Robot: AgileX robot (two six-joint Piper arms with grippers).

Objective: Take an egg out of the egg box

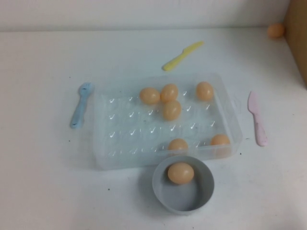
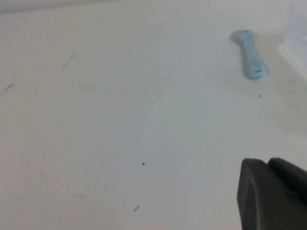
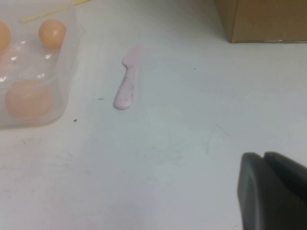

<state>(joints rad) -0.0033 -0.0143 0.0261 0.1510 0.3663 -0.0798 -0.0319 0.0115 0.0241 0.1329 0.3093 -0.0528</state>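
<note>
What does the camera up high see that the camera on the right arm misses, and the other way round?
Only the high view shows the whole egg box, the grey-blue bowl holding an egg, the blue fork, the yellow knife and a stray egg at the far right.

Only the right wrist view shows the right gripper, low over bare table. The left gripper appears only in the left wrist view.

Both show the pink knife, the box's corner with eggs, and the brown box.
</note>
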